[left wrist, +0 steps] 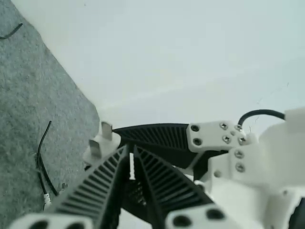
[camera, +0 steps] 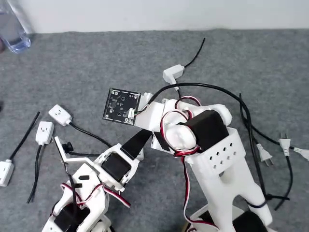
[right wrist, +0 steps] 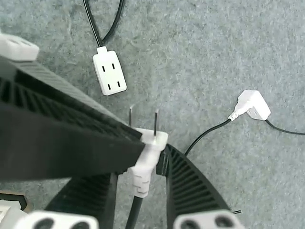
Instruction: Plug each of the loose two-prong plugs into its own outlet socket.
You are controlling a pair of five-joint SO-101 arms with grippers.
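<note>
Misalignment is the chief hazard here. The right hand point(right wrist: 140, 164) is clenched on a white two-prong plug point(right wrist: 147, 148), whose cable trails back between the fingers. The prongs point toward a white socket point(right wrist: 109, 72) lying flat on the grey table point(right wrist: 214, 43). Plug and socket are apart. As I judge it, the prongs sit somewhat to one side of the socket's slots rather than square to them.

The left hand point(left wrist: 129, 155) has its fingers pressed together with nothing between them, and its tip sits right beside the held plug's head. A nudge from it could twist the plug in the right hand's grip.

Nothing pins the socket, so an off-line push would likely shove it across the table instead of seating the prongs. The socket also carries two pairs of slots, so the prongs might straddle both pairs.

A second socket point(right wrist: 16, 46) lies near the socket on one side. An angled plug point(right wrist: 252, 105) lies well off on the opposite side, and its cable runs back toward the hands, where it might snag.
</note>
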